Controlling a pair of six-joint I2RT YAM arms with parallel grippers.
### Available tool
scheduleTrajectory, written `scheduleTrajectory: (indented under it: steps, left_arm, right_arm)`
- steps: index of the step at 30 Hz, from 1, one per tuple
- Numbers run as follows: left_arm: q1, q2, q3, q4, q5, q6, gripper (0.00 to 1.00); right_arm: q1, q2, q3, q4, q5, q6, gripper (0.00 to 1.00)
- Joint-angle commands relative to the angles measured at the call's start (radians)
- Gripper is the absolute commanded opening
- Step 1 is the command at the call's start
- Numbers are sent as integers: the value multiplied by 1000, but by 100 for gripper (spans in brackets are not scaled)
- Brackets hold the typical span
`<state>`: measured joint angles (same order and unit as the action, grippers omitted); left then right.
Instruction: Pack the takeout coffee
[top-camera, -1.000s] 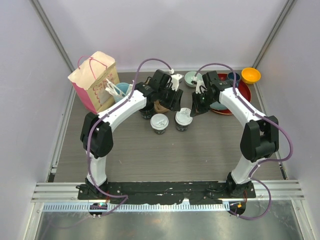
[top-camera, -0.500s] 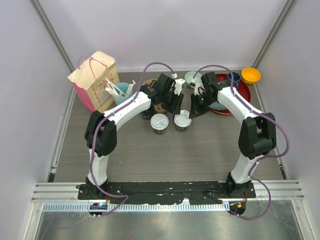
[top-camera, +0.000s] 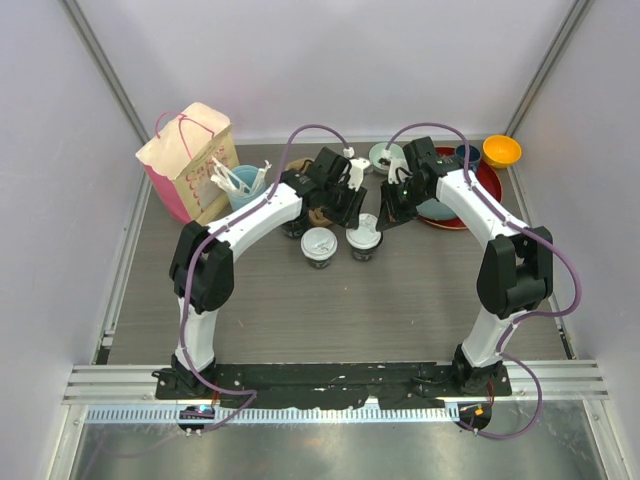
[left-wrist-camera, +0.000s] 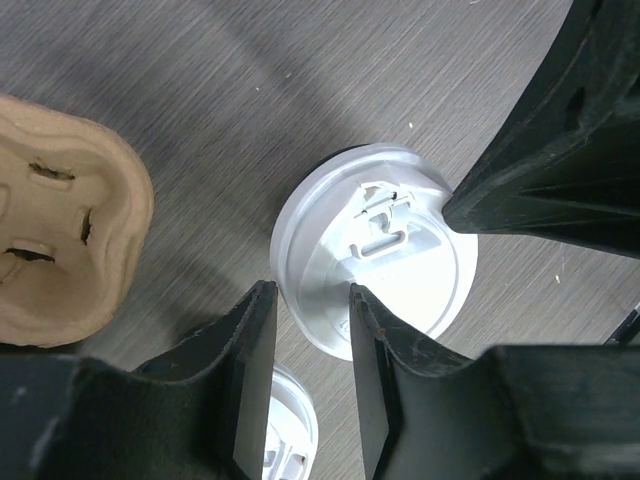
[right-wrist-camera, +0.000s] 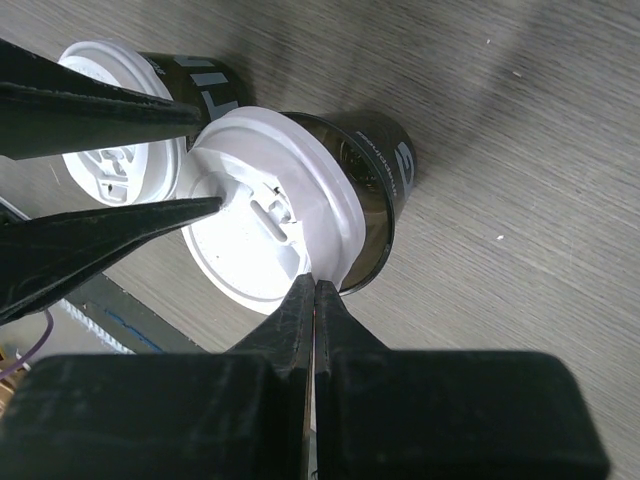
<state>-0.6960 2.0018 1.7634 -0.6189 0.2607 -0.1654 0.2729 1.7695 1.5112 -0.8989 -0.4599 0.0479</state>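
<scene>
Your left gripper (left-wrist-camera: 308, 292) has come down a little and now straddles the edge of the right cup's lid (left-wrist-camera: 375, 250). Whether it bites yet, I cannot tell. Your right gripper (right-wrist-camera: 314, 285), pinched together on nothing, has come in against the lid's rim. So the pick looks just begun, with nothing packed. The cup (top-camera: 364, 243) stands upright on the table (top-camera: 420, 300), long axis vertical, lid up, just beside its twin (top-camera: 318, 246).
</scene>
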Motion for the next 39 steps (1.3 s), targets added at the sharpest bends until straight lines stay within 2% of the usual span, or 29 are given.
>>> scheduleTrajectory:
  steps: [1,5,10,22,29,35,39]
  left_arm:
    - [1,-25,39,4,-17,24,36]
    - [1,-2,44,7,-23,23,24]
    - [1,25,57,-1,9,15,16]
    - [1,32,50,-4,18,21,10]
    - [1,-8,82,-24,37,24,16]
    - [1,-57,103,-47,35,44,33]
    - [1,-61,87,-45,26,52,35]
  right_arm:
    - [-1,-33,38,-8,-10,-16,1]
    - [-1,-33,37,-14,0,-20,1]
    - [-1,-33,34,-14,0,-22,1]
    - [-3,1,47,-14,0,-26,1]
    - [-11,-10,61,-20,-5,-33,1]
    - [-17,-24,60,15,-69,-22,1]
    - [-18,-13,38,28,-65,-10,1]
